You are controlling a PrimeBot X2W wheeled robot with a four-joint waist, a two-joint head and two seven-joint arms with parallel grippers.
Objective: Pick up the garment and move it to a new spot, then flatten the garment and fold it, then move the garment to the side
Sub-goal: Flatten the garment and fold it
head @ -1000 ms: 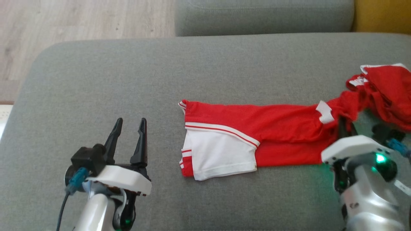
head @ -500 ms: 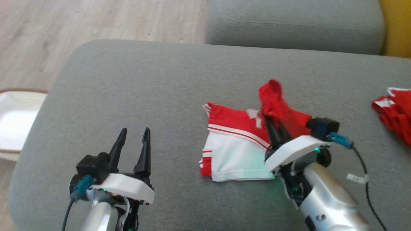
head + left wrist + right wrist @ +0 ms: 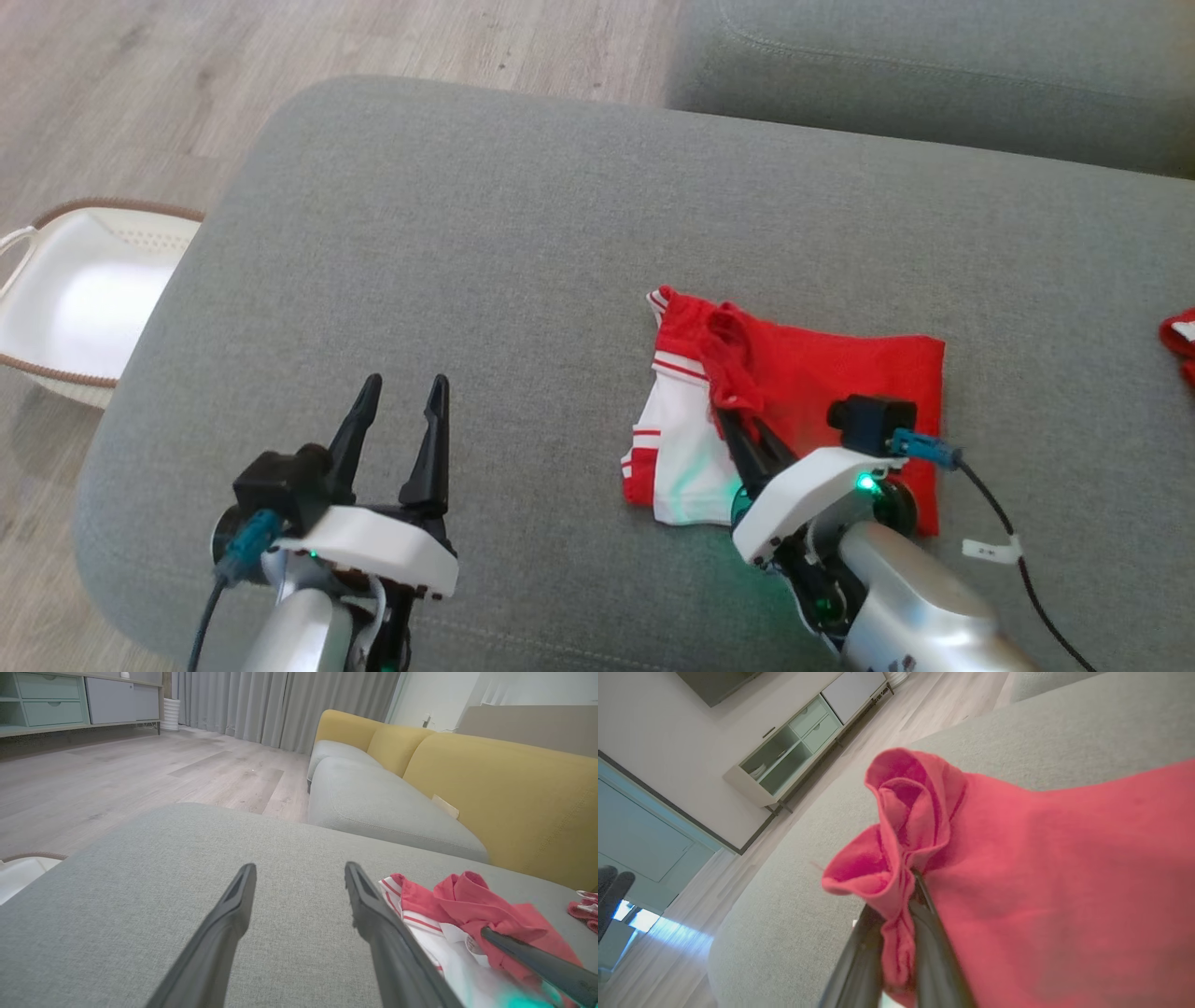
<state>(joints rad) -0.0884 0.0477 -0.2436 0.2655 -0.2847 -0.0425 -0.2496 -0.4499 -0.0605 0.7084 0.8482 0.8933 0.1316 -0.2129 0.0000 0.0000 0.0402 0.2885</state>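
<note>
Garment (image 3: 840, 373) lies lengthwise left-right, white end leftward — right gripper (image 3: 742, 431) clamps its bunched edge, left gripper (image 3: 405, 385) agape.

A grey seat (image 3: 467, 233) spans the middle, with a second grey seat (image 3: 934, 75) behind it. A white basket (image 3: 112, 204) with a brown rim stands on the wood floor (image 3: 280, 47), just beside the seat's left end. A red cloth (image 3: 1178, 341) lies at the far right edge. The left wrist view shows a yellow backrest (image 3: 504, 793), grey curtains (image 3: 280, 704) and a cabinet (image 3: 70, 700).
</note>
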